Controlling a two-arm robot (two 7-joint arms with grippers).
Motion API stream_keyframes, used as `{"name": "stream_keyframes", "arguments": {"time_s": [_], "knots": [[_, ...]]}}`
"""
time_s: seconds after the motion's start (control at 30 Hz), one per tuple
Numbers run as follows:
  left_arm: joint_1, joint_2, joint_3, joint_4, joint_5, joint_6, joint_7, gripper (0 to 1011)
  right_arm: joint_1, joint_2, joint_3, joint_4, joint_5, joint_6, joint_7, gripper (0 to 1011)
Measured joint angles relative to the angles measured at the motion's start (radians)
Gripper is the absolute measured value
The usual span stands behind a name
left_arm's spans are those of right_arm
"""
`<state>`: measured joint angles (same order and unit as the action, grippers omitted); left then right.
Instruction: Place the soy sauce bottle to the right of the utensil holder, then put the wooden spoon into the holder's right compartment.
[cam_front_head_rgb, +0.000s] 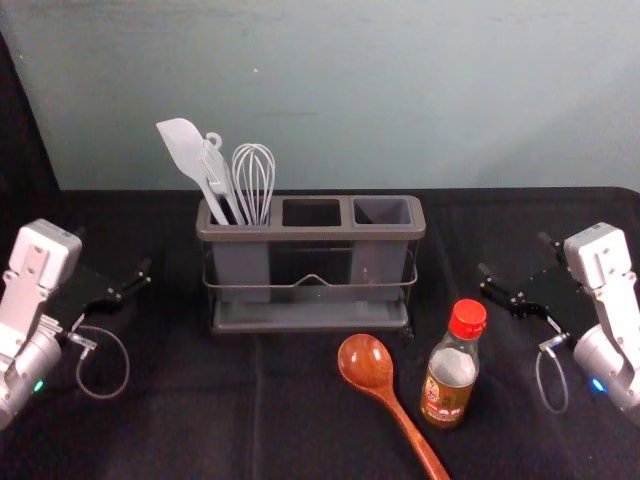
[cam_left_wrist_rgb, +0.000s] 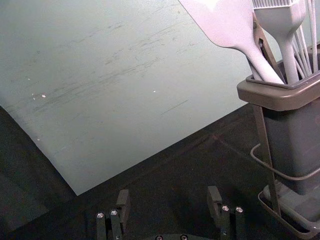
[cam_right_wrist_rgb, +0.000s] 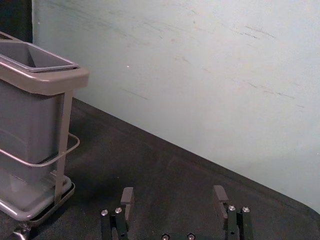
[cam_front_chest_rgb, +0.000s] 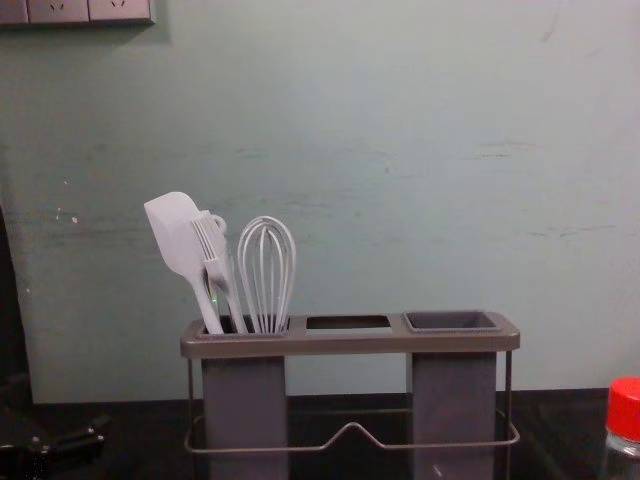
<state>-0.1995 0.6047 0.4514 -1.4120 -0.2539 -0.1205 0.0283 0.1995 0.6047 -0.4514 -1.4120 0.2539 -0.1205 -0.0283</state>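
Observation:
The utensil holder (cam_front_head_rgb: 312, 234) stands at the middle back; its right compartment (cam_front_head_rgb: 382, 211) is empty. In front of it the wooden spoon (cam_front_head_rgb: 366, 362) lies bowl toward the holder. Just right of the spoon, the soy sauce bottle (cam_front_head_rgb: 453, 368) stands upright with a red cap, also at the right edge of the chest view (cam_front_chest_rgb: 625, 410). My left gripper (cam_front_head_rgb: 118, 288) is open, left of the holder, nothing between its fingers, as the left wrist view confirms for the gripper (cam_left_wrist_rgb: 168, 207). My right gripper (cam_front_head_rgb: 515, 275) is open and empty, right of the holder and beyond the bottle; right wrist view, gripper (cam_right_wrist_rgb: 173, 207).
A white spatula (cam_front_head_rgb: 184, 150), a brush and a whisk (cam_front_head_rgb: 254, 180) stand in the holder's left compartment and rise above its rim. Behind the black-covered table (cam_front_head_rgb: 200, 430) is a pale wall (cam_front_head_rgb: 400, 90). Bare cloth lies between the holder and my right gripper.

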Motion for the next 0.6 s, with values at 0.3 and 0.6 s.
{"name": "stream_keyframes", "arguments": {"time_s": [0.3, 0.6], "knots": [[0.0, 0.0, 0.0, 0.0, 0.0, 0.0, 0.0, 1011, 0.0, 0.0, 0.0, 0.0, 0.0, 0.0, 0.0, 1003], [0.0, 0.0, 0.0, 0.0, 0.0, 0.0, 0.0, 1011, 0.0, 0.0, 0.0, 0.0, 0.0, 0.0, 0.0, 1003]]}}
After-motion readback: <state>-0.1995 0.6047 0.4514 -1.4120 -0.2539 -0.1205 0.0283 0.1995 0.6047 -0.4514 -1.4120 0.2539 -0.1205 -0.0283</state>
